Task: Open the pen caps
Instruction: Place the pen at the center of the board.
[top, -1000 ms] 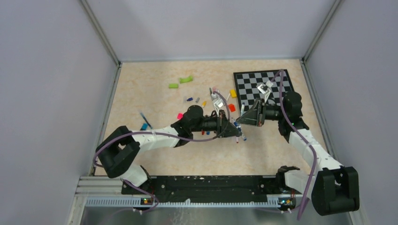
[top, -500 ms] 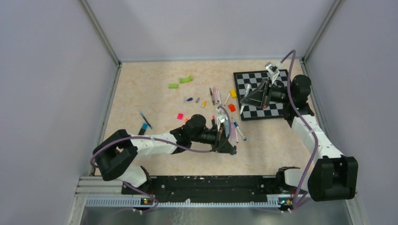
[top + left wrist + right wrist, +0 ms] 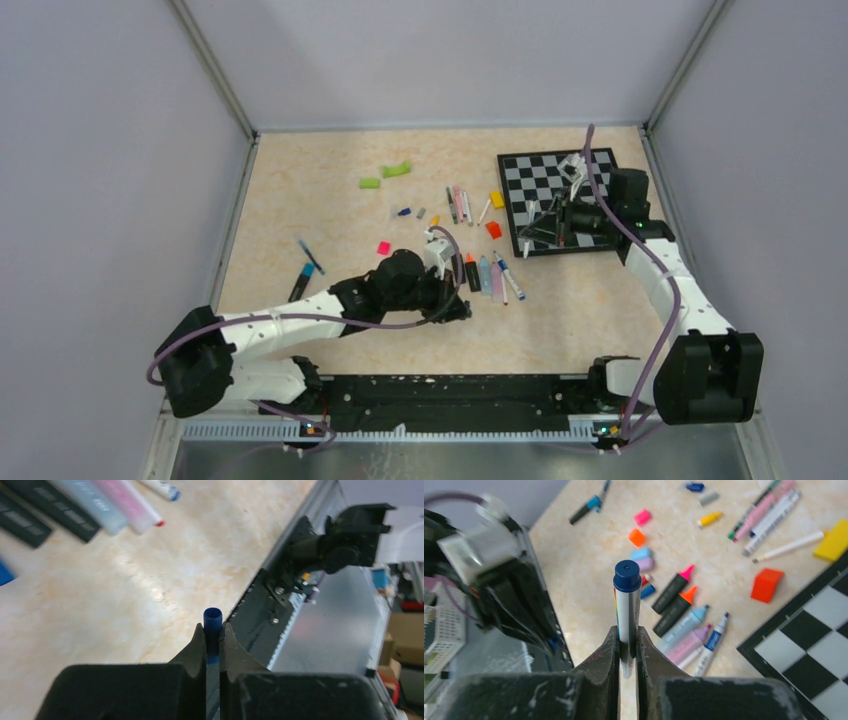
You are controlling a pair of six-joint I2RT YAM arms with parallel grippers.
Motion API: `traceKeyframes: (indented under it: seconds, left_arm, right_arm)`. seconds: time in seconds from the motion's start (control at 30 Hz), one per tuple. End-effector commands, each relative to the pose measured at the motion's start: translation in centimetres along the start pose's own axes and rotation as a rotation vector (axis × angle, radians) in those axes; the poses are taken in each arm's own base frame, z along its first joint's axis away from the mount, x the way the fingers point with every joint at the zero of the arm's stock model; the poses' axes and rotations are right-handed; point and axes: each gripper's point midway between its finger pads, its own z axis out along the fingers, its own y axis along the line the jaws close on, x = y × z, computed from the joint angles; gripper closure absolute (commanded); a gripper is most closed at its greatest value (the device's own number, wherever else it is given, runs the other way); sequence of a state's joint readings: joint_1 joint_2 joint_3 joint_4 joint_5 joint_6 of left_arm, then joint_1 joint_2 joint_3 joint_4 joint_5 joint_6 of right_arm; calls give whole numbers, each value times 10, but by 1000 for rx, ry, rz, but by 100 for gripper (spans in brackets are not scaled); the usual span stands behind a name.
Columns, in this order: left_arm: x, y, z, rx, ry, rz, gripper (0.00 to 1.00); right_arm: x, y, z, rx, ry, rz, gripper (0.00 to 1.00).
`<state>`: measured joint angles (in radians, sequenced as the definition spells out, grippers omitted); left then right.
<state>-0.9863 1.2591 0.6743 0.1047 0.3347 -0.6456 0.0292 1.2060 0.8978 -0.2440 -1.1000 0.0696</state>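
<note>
left pincer point(image 3: 213, 632) is clamped tight on a blue pen cap point(image 3: 212, 619) above the desk point(image 3: 125, 590); right pincer point(image 3: 627, 636) grips a white pen point(image 3: 627, 605).

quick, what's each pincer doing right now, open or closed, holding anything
Left pincer: closed on a small blue cap.
Right pincer: closed on a white pen with a dark blue end.

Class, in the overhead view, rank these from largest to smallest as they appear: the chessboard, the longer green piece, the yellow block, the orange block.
1. chessboard
2. longer green piece
3. yellow block and orange block: they look about alike, so they stay unranked.
</note>
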Motion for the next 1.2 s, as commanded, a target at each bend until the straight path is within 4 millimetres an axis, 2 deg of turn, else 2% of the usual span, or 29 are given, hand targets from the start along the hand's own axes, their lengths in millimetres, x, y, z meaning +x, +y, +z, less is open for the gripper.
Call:
traceKeyframes:
  seconds: [0.0, 0.1, 0.27, 0.4, 0.53, 0.67, 0.77, 0.97, 1.17]
  left_arm:
    - [-3, 56, -27, -310, -94, -3, 100]
    - [-12, 72, -41, -406, -170, -10, 100]
    - [-11, 104, -59, -556, -205, -80, 100]
    - [-8, 129, -64, -630, -187, -146, 100]
    - [-7, 141, -63, -661, -163, -158, 100]
    - [-10, 135, -54, -618, -107, -86, 100]
    - [-12, 125, -38, -555, -48, -80, 100]
    - [-17, 119, -5, -496, 14, -110, 100]
    - [-28, 118, 10, -498, 19, -108, 100]
  right_arm:
    - [50, -37, -20, 184, 222, -114, 95]
    - [77, -54, -26, 226, 343, -104, 94]
    - [118, -78, -32, 277, 528, -81, 92]
    - [134, -82, -21, 261, 610, -81, 90]
    - [140, -94, -10, 278, 665, -76, 89]
    - [142, -102, -5, 280, 690, -45, 88]
    - [141, -106, 0, 278, 698, -49, 88]
    - [143, -111, 11, 266, 725, -22, 86]
    - [148, -113, 18, 250, 732, 21, 85]
